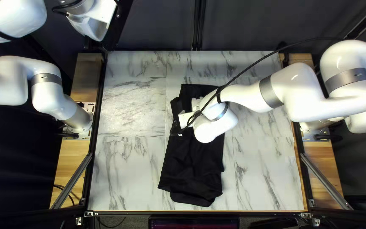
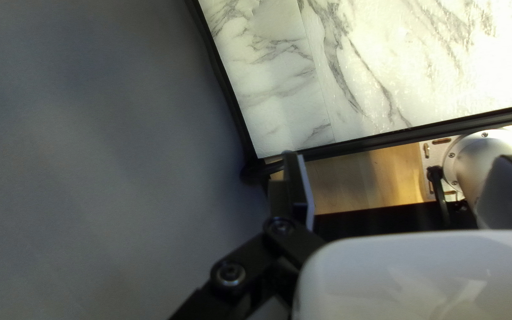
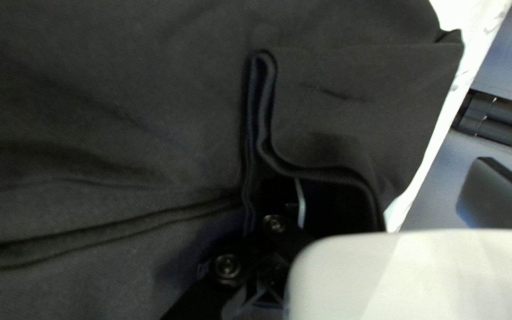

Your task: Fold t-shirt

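T-shirt (image 1: 193, 163) on table (image 1: 128, 112), near middle. Curtain (image 1: 157, 27) behind table. Left arm base (image 1: 81, 119) at left edge, right arm base (image 1: 316, 125) at right.

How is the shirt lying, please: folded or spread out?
Partly folded: the shirt lies in a long, narrow strip with an uneven near end, and the right wrist view shows a flap lying over it.

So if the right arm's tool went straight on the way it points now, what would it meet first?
Most likely the black fabric t-shirt, just ahead of the tool; whether they already touch is unclear.
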You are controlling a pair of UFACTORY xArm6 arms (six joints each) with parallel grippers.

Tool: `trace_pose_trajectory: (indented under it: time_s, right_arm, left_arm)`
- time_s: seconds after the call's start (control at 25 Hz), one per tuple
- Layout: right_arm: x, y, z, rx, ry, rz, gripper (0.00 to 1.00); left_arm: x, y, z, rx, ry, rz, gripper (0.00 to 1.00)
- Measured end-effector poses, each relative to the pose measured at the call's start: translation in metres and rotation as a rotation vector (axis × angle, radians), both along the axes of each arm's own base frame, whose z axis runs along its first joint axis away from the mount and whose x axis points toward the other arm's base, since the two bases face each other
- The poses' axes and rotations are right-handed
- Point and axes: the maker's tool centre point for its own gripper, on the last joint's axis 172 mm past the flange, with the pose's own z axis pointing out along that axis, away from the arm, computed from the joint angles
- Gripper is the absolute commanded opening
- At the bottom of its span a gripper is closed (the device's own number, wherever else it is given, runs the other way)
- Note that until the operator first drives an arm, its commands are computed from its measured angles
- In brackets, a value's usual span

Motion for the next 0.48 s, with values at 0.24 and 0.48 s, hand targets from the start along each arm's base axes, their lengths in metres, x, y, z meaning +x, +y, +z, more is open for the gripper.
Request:
trace_pose_trajectory:
  time_s: [0.24, 0.48]
  right_arm:
    - [0.014, 0.002, 0.014, -0.010, -0.022, 0.019, 1.00]
    - [0.017, 0.002, 0.028, -0.017, -0.045, 0.023, 1.00]
  left_arm:
    - [0.000, 0.000, 0.000, 0.000, 0.000, 0.000, 1.00]
    - [0.000, 0.000, 0.000, 0.000, 0.000, 0.000, 1.00]
